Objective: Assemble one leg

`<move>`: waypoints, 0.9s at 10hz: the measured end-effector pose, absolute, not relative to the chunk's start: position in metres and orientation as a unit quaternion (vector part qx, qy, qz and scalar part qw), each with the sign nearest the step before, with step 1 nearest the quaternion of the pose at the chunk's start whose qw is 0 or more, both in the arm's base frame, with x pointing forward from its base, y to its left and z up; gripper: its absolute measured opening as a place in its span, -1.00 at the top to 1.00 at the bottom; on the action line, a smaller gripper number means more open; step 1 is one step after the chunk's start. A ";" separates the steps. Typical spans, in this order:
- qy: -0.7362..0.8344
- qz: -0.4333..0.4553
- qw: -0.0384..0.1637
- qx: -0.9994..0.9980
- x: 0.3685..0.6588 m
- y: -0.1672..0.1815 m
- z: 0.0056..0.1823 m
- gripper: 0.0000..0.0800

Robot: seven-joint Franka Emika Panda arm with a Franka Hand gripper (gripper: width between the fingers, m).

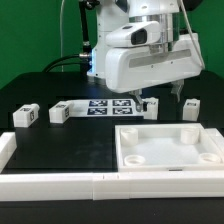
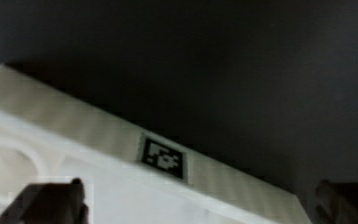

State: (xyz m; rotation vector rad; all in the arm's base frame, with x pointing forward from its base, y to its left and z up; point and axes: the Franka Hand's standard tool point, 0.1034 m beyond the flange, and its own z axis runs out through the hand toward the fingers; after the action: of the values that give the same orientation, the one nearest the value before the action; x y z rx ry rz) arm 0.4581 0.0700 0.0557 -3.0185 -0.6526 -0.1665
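The tool (image 2: pixel 197 204) has its two fingers (image 2: pixel 51 205) spread wide, with nothing between them. Through the gap the wrist view shows only the side wall of the tabletop (image 2: pixel 87 125), which bears a square tag, and the dark desk (image 2: pixel 265 120) past it. No leg appears in that view, so none sits inside the open fingers.

In the exterior view the nearest leg (image 1: pixel 150 107) lies on its side on the desk just beside the tool, low by its fingertips on the side toward the marker board (image 1: pixel 105 105). I cannot tell whether a finger touches it. A second leg (image 1: pixel 191 107) lies near the tool on the opposite side. The tabletop lies flat just below and in front of the tool, with its corner sockets facing up. Past the marker board, well apart from the tool, two more legs (image 1: pixel 58 113) lie on the desk.

The nearest leg looks like a short, solid block of hard plastic. It is probably light and stiff, and a firm squeeze should not hurt it. Its smooth faces could let it slip or twist in the fingers. The safest hold is likely across two flat opposite faces, near the middle of its length. That should keep it level and leave free the end meant for a socket. Which end that is cannot be made out.
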 end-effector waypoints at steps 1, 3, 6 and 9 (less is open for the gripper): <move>-0.136 -0.052 0.031 -0.989 0.455 0.074 0.055 -0.62; -0.004 -0.055 0.043 -0.998 0.443 0.084 0.051 -0.62; 0.152 -0.045 0.058 -0.986 0.425 0.113 0.046 -0.62; 0.152 -0.037 0.062 -0.986 0.410 0.154 0.043 -0.62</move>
State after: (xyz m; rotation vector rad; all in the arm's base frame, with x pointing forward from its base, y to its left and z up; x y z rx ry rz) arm 0.4099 0.1538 0.0434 -2.9801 0.4604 -0.1127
